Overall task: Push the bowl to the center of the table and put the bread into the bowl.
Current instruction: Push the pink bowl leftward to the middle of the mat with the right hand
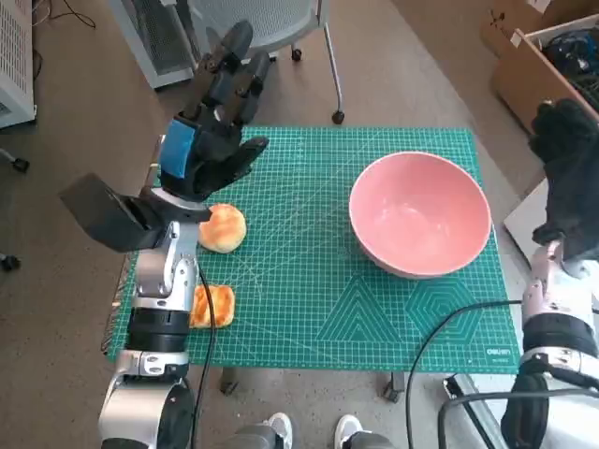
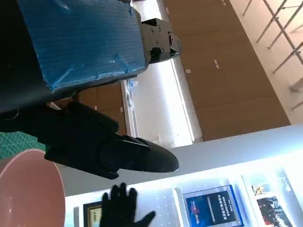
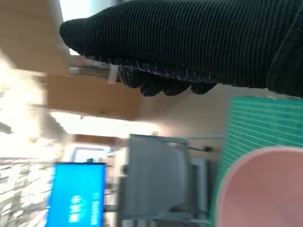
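Note:
A pink bowl (image 1: 420, 213) stands empty on the right half of the green mat (image 1: 309, 281); part of its rim shows in the left wrist view (image 2: 28, 189) and in the right wrist view (image 3: 265, 189). One round bread roll (image 1: 223, 227) lies on the mat's left side, and a second piece of bread (image 1: 213, 306) lies nearer the front left edge. My left hand (image 1: 213, 122) is raised above the mat's far left corner, fingers spread, holding nothing. My right hand (image 1: 571, 173) hangs beyond the table's right edge, level with the bowl, and holds nothing; its fingers hardly show.
A grey office chair (image 1: 271, 23) stands behind the table. Cardboard boxes (image 1: 543, 56) sit at the back right. Black cables (image 1: 449, 337) trail over the mat's front right corner. A person's white shoes (image 1: 314, 430) show at the near edge.

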